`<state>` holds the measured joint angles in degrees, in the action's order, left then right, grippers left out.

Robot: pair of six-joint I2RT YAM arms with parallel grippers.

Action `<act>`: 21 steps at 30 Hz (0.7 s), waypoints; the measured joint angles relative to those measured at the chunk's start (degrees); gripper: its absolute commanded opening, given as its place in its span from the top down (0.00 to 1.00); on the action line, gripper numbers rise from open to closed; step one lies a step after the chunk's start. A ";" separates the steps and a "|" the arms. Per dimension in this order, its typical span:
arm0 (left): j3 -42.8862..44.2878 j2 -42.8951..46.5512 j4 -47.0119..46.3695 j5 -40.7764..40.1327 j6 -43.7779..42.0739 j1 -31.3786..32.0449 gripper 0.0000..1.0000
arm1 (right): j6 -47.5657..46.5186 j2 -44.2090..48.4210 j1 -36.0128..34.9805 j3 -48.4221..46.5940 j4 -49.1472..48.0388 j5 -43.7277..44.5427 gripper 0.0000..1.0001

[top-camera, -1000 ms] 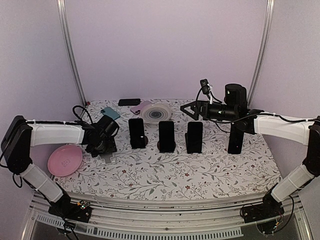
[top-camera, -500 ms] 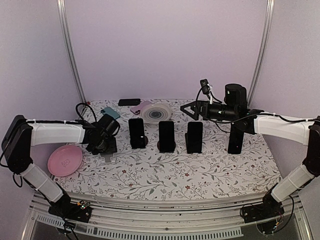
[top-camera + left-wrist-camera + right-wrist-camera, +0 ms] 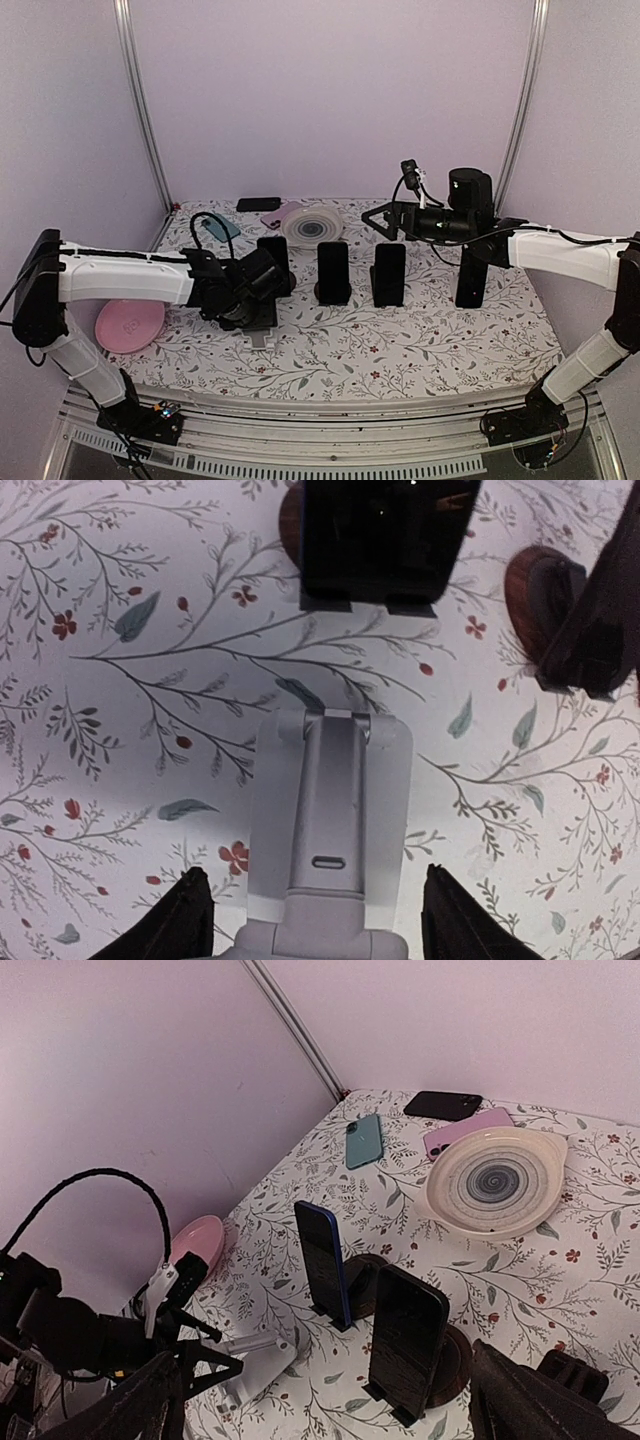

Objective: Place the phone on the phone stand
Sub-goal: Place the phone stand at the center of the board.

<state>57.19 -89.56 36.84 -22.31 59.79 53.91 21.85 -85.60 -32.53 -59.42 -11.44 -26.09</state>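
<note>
Between the left gripper [image 3: 316,900] fingers [image 3: 190,920] — the silver phone stand [image 3: 330,820].

The left arm [image 3: 120,275] reaches low toward mid-bench, left gripper [image 3: 320,912] part-spread, while the right arm [image 3: 560,250] hangs raised near the far edge, right gripper [image 3: 386,219] gaping.

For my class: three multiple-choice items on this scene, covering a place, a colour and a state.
1. Where is the spiral bowl? A) behind the standing phones B) near edge C) in a claw
2. The left-side plate is: A) blue B) pink C) black
3. The right claw is: A) shut on a phone B) shut on the bowl C) open
Answers: 1 A, it lies farther back than they do; 2 B, it is plainly pink; 3 C, its fingers are spread, gripping nothing.
</note>
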 measured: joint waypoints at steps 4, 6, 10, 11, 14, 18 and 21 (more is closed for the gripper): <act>4.87 -3.61 3.26 -0.13 5.05 6.54 0.59 | 0.17 0.00 0.00 -0.20 1.16 0.63 0.01; 7.02 -5.25 4.09 -0.04 6.58 8.87 0.58 | 0.44 0.00 0.02 -0.20 1.33 0.76 0.01; 11.15 -8.87 5.05 -0.02 8.74 11.82 0.58 | 1.09 0.02 0.04 -0.20 2.01 0.94 0.01; 12.00 -9.84 5.07 -0.02 9.11 12.28 0.58 | 1.29 0.02 0.04 -0.20 2.16 0.94 0.01; 13.88 -12.63 4.98 0.00 10.03 13.35 0.55 | 1.53 0.02 0.04 -0.20 2.51 0.94 0.01; 14.27 -14.51 4.66 0.00 10.43 13.99 0.43 | 1.57 0.02 0.04 -0.20 2.73 0.98 0.01; 15.19 -15.50 4.63 -0.17 10.34 14.12 0.25 | 1.57 0.02 0.04 -0.20 2.95 1.09 0.01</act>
<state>72.38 -105.06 41.47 -22.48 70.13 68.03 23.42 -85.58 -32.49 -59.61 -8.49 -24.99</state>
